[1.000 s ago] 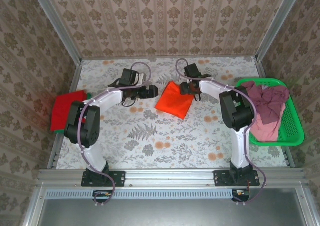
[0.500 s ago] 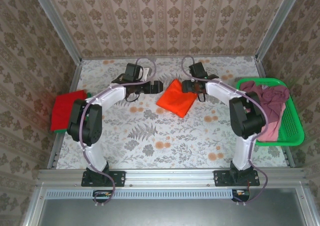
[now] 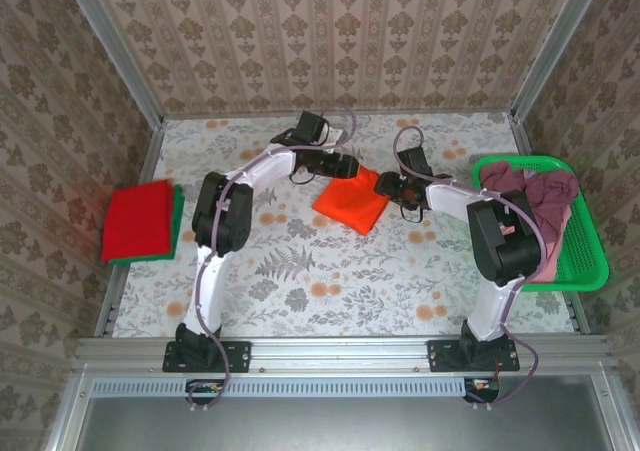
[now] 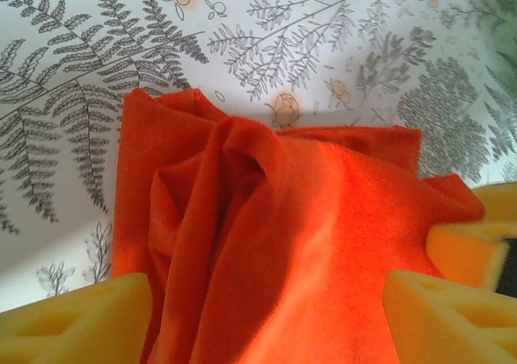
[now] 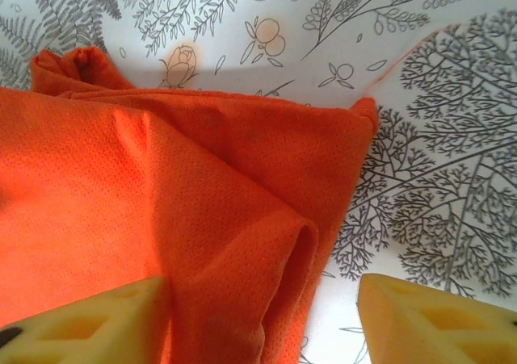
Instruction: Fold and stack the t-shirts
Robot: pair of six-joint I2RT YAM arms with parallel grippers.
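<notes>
Left gripper [image 3: 345, 164] and right gripper [image 3: 392, 184], jaws apart, straddle opposite sides of the folded bright orange cloth t-shirt [image 3: 350, 203] lying well left of the green plastic mesh basket [image 3: 588, 236], and pinching only the top layer could pull the fold open on lifting.

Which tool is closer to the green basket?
Right. The right tool is at the orange shirt's basket-side edge; the left tool is at its far corner, farther from the basket.
</notes>
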